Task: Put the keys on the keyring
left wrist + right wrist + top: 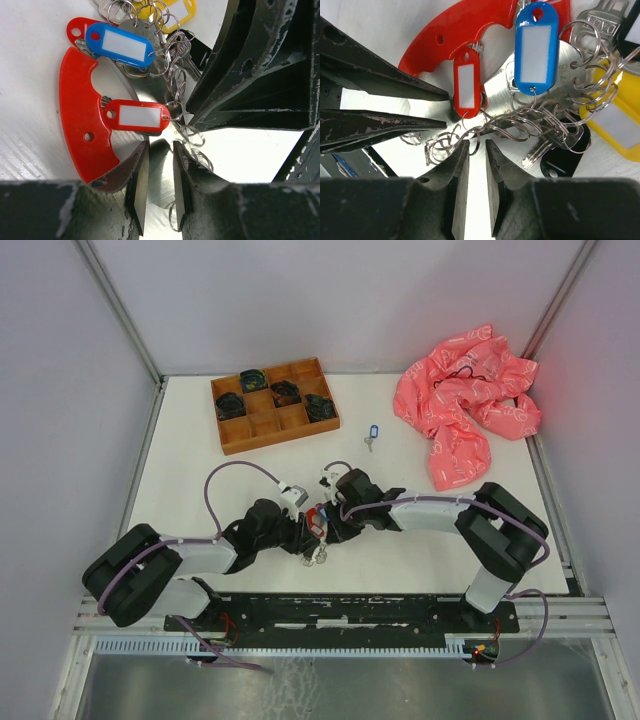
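The keyring [318, 527] is a bunch at the table's middle, with a red plastic crescent [80, 120] on a silvery metal plate [150, 95]. On its chain of small rings [440, 145] hang keys with red [137, 115], blue [120, 45] and yellow [180, 10] tags. My left gripper [160, 150] is part open at the edge of the metal plate. My right gripper [477, 145] faces it from the right, jaws a narrow gap apart. Several small rings lie at its tips, not clamped. A single blue-tagged key [372, 435] lies apart, farther back.
A wooden compartment tray [219, 416] holding dark items stands at the back left. A crumpled pink cloth [465, 400] lies at the back right. A black-headed key [560, 160] is part of the bunch. The two grippers' fingers nearly touch each other over the bunch.
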`<action>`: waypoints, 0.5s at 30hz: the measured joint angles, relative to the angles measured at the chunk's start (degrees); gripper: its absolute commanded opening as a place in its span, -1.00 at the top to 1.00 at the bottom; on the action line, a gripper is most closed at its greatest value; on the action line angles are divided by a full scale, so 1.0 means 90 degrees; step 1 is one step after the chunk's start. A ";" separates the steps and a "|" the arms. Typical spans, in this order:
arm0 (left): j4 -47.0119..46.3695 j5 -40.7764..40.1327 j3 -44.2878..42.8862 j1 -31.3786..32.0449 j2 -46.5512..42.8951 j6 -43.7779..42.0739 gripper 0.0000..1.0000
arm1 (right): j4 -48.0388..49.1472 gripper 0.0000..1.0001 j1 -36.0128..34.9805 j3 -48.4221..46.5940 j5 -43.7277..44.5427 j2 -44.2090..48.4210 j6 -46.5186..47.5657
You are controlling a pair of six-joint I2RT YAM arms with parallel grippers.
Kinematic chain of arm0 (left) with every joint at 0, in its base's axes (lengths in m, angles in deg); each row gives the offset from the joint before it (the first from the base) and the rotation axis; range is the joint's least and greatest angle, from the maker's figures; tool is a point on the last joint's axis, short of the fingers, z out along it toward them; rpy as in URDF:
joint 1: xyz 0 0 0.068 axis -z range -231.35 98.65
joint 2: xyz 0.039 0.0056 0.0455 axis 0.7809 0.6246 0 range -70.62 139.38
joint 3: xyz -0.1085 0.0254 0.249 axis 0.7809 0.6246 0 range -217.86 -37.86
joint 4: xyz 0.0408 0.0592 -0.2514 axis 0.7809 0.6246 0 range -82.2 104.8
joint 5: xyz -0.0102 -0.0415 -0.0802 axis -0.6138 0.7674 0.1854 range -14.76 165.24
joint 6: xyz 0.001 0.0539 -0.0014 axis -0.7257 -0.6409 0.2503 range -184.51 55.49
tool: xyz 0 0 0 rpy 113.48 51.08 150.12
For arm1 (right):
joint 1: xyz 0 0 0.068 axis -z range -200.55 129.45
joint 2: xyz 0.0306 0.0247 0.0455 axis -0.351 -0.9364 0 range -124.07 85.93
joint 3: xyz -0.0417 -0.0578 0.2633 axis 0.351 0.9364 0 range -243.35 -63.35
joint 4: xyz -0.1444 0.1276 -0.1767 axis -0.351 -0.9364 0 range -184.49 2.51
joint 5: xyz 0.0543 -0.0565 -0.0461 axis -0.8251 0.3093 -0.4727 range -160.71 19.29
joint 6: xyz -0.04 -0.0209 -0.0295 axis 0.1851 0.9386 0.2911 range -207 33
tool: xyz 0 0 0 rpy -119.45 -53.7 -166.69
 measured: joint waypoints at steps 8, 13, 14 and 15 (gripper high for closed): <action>-0.0002 -0.0002 0.0000 0.0000 0.0000 0.0000 0.34 | 0.0131 0.45 0.0053 0.0000 -0.0129 -0.0024 -0.0211; -0.0007 -0.0007 0.0000 0.0012 0.0000 0.0000 0.34 | 0.0206 0.63 0.0095 -0.0029 -0.0163 -0.0182 -0.0306; -0.0010 -0.0012 0.0000 0.0012 0.0000 0.0000 0.35 | 0.0206 0.70 0.0097 -0.0051 -0.0204 -0.0211 -0.0325; -0.0010 -0.0019 0.0000 0.0012 0.0000 0.0000 0.35 | 0.0209 0.77 0.0112 -0.0056 -0.0221 -0.0219 -0.0323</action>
